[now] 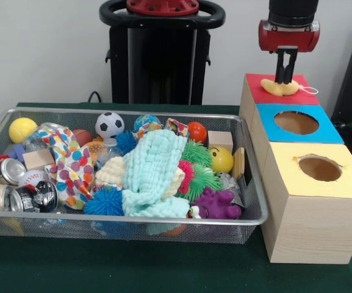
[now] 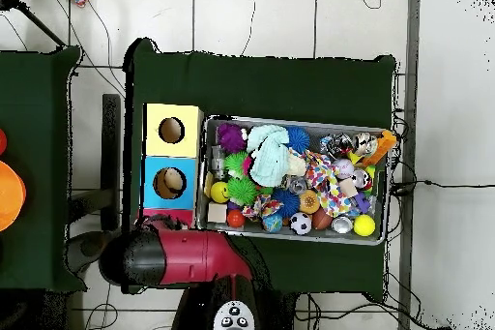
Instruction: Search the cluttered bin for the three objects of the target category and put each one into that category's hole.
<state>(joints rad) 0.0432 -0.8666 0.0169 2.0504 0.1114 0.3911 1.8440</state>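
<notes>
The wire mesh bin lies on the green table, full of toys; it also shows in the overhead view. My gripper hangs over the far wooden box with the red surround. Its fingers stand close together on a pale yellow plush, which rests on the red top and covers the hole. In the overhead view my arm hides this box except for a red strip. I see no tan-brown teddy bear in the bin.
The blue-surround hole and yellow-surround hole lie nearer the camera in the same row of boxes. A mint cloth, a cream cloth, spiky balls, a soccer ball and a purple toy fill the bin.
</notes>
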